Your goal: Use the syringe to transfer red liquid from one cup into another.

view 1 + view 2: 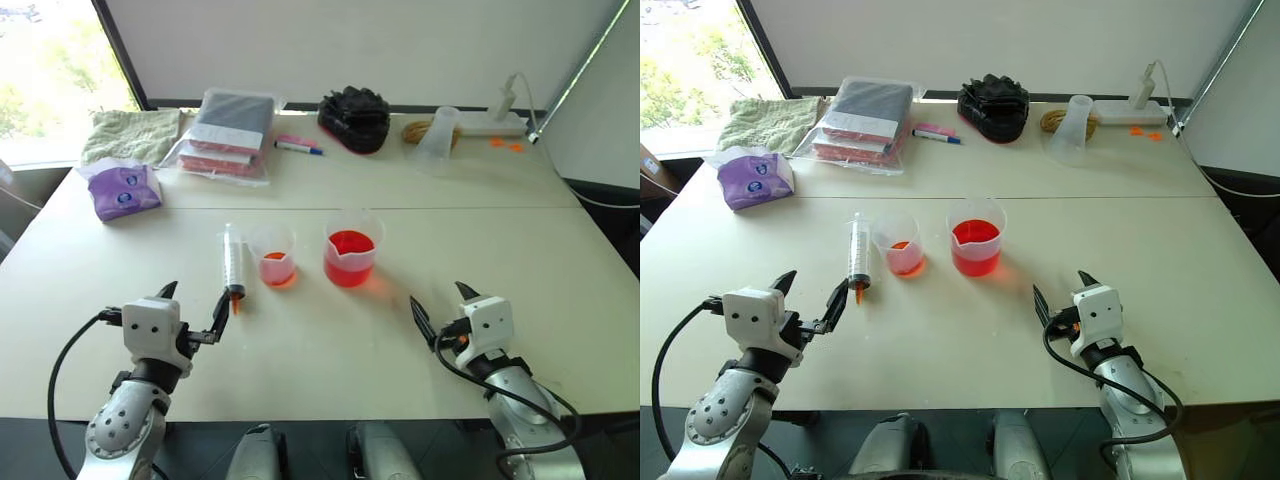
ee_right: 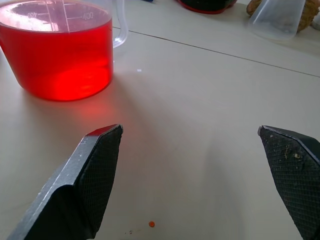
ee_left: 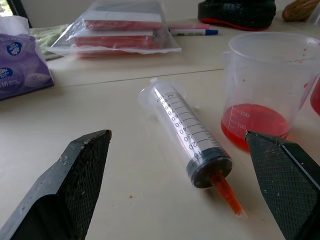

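Evidently nothing was in either grip: the left gripper (image 1: 194,311) hovered low over the table (image 1: 300,370) with its two black fingers spread wide, and the right gripper (image 1: 443,306) was likewise splayed and empty above bare tabletop. The syringe (image 1: 233,262) lay flat on the table, its orange tip pointing toward the robot and lying just beside the inner finger of the left gripper, though not touching it as far as could be told; in the left wrist view it sat between the two finger pads, its dark plunger seal near the tip end. Just to its right stood the smaller cup (image 1: 273,254), upright, with a shallow layer of red liquid (image 1: 276,270) in the bottom. Beside that, a little apart, stood the larger beaker (image 1: 351,248), upright and holding far more of the red liquid. The right gripper was near this beaker but off to its right and closer to the robot. At the far edge lay a marker pen (image 1: 298,146), a cloudy tapered cup (image 1: 438,138) and a purple tissue pack (image 1: 124,190).
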